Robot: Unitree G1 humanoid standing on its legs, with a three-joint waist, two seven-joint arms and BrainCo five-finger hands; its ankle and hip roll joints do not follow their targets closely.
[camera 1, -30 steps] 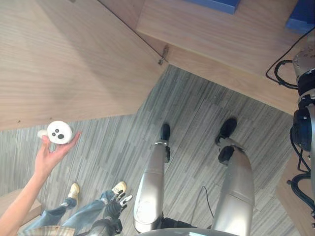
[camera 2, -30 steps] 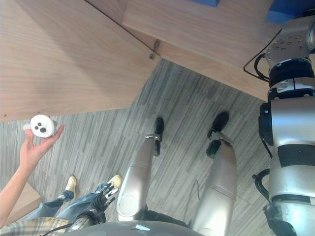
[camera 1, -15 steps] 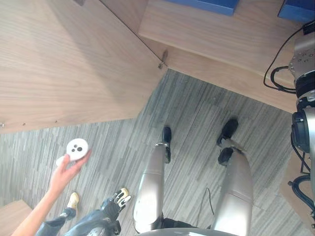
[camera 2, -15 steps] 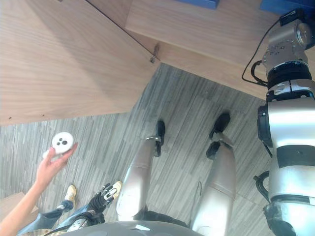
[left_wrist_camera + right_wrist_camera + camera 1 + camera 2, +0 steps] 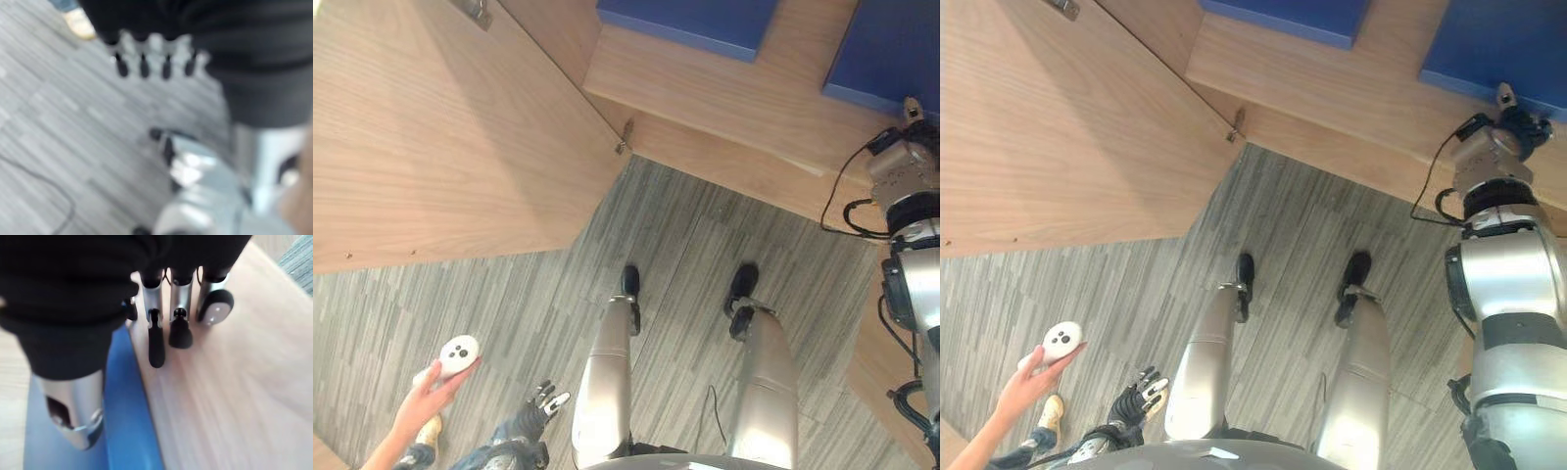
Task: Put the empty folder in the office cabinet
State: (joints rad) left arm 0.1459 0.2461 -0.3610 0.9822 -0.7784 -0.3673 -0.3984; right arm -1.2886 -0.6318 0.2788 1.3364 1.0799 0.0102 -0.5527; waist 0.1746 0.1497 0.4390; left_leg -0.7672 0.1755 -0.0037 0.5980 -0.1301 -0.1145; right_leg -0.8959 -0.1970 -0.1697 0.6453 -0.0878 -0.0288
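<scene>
Two blue folders on the shelf of the open office cabinet

The office cabinet (image 5: 724, 93) is light wood; its door (image 5: 440, 137) stands swung wide open over the grey floor. One blue folder (image 5: 690, 22) lies flat toward the hinge side of the shelf, and a second blue folder (image 5: 886, 54) lies flat farther right, apart from the first, with bare wood between them.
</scene>
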